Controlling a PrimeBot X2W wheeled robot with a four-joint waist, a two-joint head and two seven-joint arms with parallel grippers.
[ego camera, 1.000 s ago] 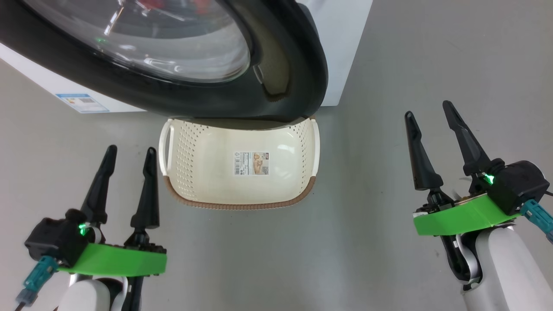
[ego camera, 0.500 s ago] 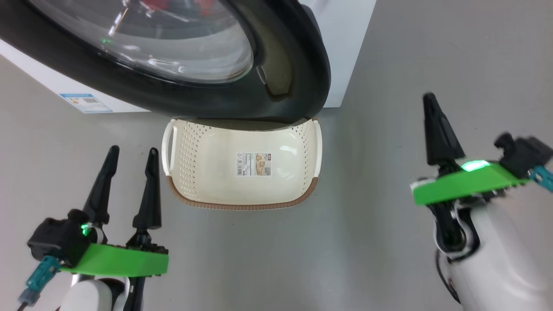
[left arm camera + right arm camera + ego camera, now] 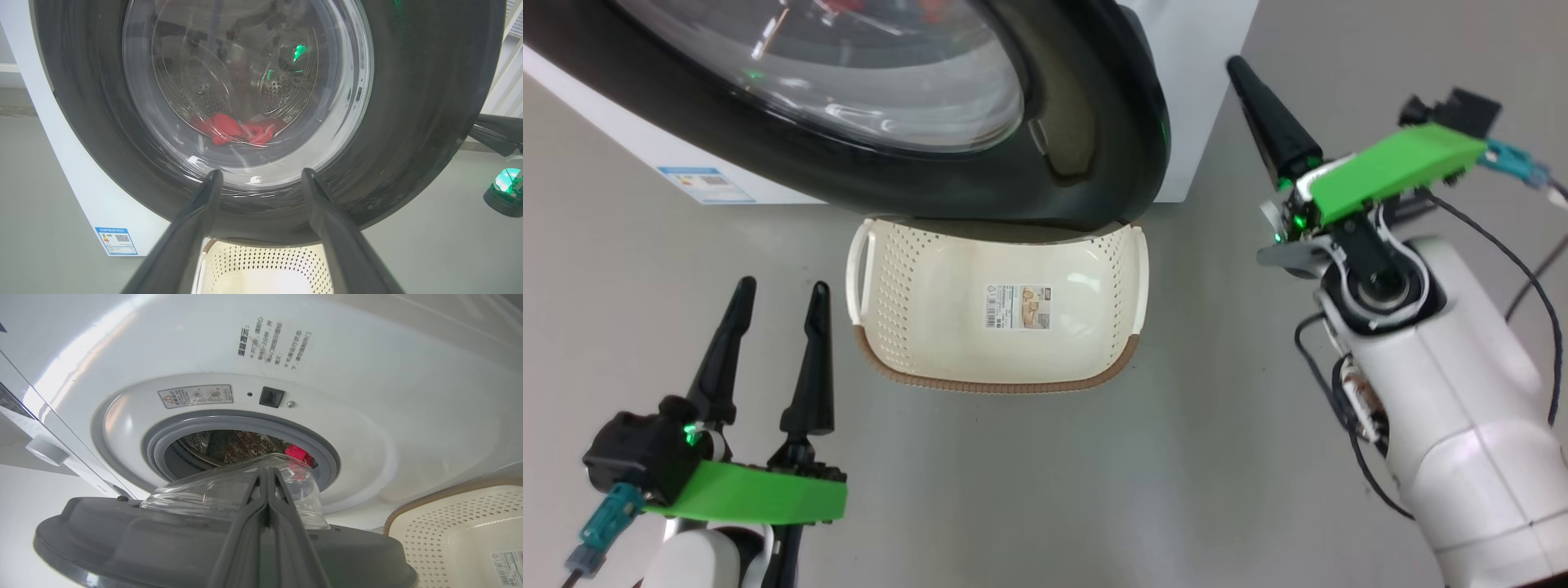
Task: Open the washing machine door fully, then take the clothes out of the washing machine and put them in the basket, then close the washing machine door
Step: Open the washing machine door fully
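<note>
The washing machine door (image 3: 1094,122) stands partly open, its black rim and glass bowl hanging over the far edge of the cream basket (image 3: 996,343). Seen through the door glass in the left wrist view, red clothes (image 3: 237,128) lie in the drum. My right gripper (image 3: 1235,65) is shut on nothing, raised beside the door's right edge. In the right wrist view its closed fingers (image 3: 267,473) point over the door's inner side (image 3: 122,539) at the grey-ringed opening, where red clothes (image 3: 298,452) show. My left gripper (image 3: 781,286) is open, held up at the door's height, left of the basket.
The white washing machine (image 3: 1201,82) carries a small blue label (image 3: 703,184) low on its front. Grey floor lies around the basket. The basket holds a paper sticker (image 3: 1017,306). The right forearm (image 3: 1445,392) with its cables stands at the right.
My right gripper has shut and moved forward to beside the door's right edge, turning on its side. The head camera has shifted slightly. The left arm has stayed.
</note>
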